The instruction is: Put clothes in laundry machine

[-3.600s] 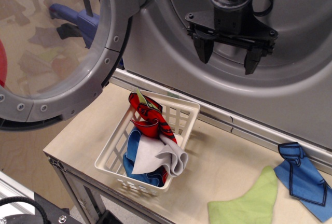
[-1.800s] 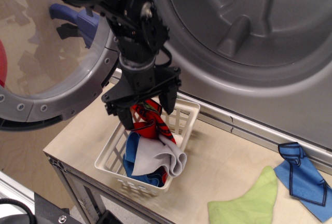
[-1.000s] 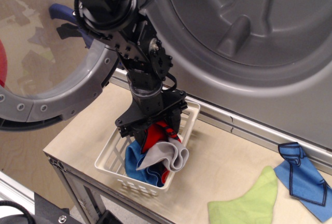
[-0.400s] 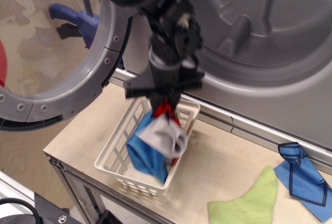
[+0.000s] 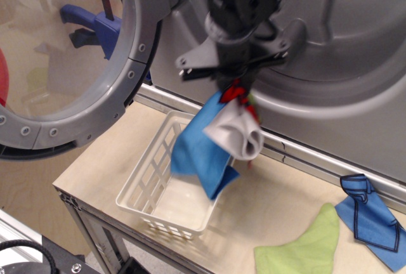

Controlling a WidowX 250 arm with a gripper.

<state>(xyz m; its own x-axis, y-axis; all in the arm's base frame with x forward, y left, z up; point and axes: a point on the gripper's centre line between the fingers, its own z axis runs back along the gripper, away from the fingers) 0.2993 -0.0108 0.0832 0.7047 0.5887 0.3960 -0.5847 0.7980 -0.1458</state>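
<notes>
End effector (image 5: 236, 82) is motion-blurred, fingertips buried in the clothes (image 5: 216, 139), so jaw gap can't be read; the red cloth shows only as a sliver above the grey one. Laundry machine (image 5: 342, 52) drum cut off by top and right edges, door (image 5: 76, 65) by left edge. In front of the machine's sill, blue stitched cloth (image 5: 371, 220) runs off the right edge, lime cloth (image 5: 304, 245) off the bottom.

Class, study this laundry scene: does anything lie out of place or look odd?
Yes. A lime green cloth and a blue cloth with dark stitched edges lie loose on the table, outside the white basket, which looks empty. The gripper holds the bundle of clothes in mid-air before the laundry machine.
</notes>
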